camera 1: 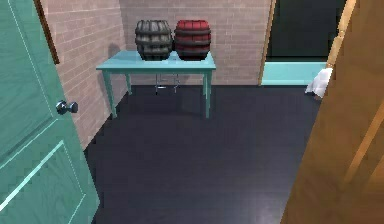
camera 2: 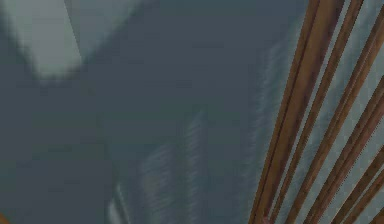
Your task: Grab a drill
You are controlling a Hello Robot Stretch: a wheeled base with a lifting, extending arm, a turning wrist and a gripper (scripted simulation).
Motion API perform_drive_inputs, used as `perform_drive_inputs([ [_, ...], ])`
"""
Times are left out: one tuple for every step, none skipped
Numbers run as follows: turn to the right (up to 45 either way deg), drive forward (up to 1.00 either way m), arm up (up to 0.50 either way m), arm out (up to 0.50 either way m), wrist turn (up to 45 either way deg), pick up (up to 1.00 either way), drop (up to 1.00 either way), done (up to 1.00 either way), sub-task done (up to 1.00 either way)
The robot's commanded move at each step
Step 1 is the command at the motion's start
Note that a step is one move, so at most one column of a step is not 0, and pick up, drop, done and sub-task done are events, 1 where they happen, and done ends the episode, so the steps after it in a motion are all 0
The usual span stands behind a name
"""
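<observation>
Brick room had a teal counter (camera 1: 120, 62) straight ahead, grey barrel (camera 1: 153, 40) and red barrel (camera 1: 192, 38) on it; couldn't tell the hand's state or the drill's direction.

**Entry: small pale-grey thin-lined object, kind unresolved**

Small pale-grey thin-lined object (camera 1: 166, 86). Location: low on the dark floor (camera 1: 200, 150), under the light-teal rectangular table (camera 1: 125, 62), close to the pink brick wall (camera 1: 232, 40) at the back, upper middle of the forward view. Form: a few slender strokes. Too small to tell its kind, pose or state.
</observation>
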Motion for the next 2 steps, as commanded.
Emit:
perform_drive_inputs([
  [0.0, 0.0, -0.06, 0.0, 0.0, 0.0, 0.0, 0.0, 0.0],
  [0.0, 0.0, 0.0, 0.0, 0.0, 1.0, 0.0, 0.0, 0.0],
])
